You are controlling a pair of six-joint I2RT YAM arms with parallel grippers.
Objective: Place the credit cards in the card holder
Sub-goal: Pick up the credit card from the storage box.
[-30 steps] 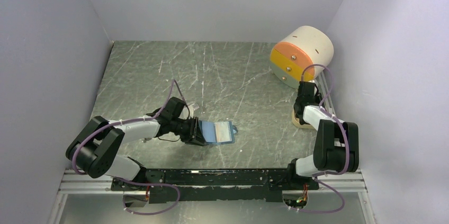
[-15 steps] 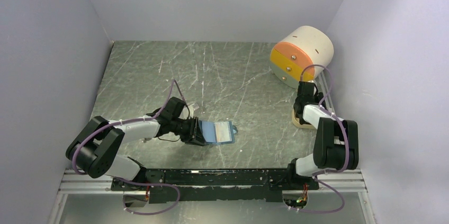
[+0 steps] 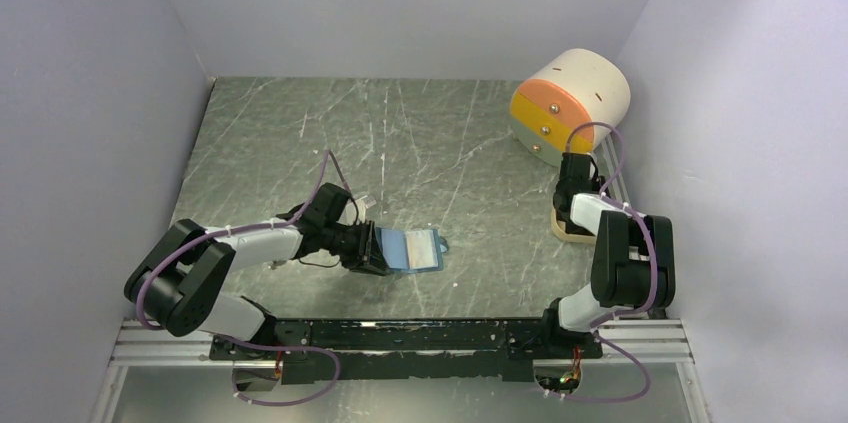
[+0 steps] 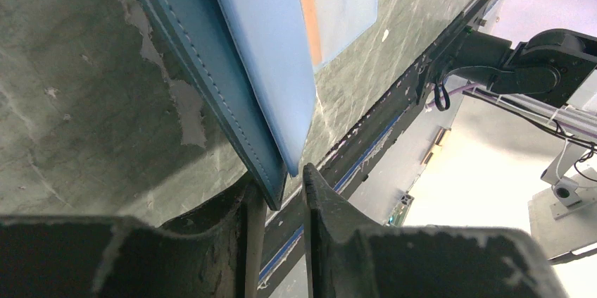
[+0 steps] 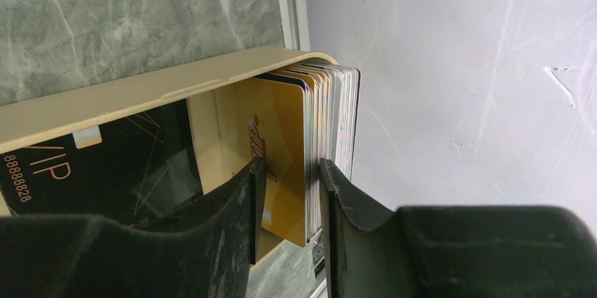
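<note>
Credit cards [image 5: 310,136] stacked in tan tray [image 5: 141,97], frame's right edge; my right hand [image 5: 290,171] straddles several half-open, grip unclear, so I may drag extras. Left hand [image 4: 278,184] pinches card holder [image 4: 267,44] mid-frame.

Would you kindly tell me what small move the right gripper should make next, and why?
Probably close the right gripper: its fingers straddle the front gold card standing in the tan tray, while the left gripper holds the card holder open.

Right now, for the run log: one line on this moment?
left tool: shut on card holder | right tool: astride gold card in tan tray, grip unclear
</note>
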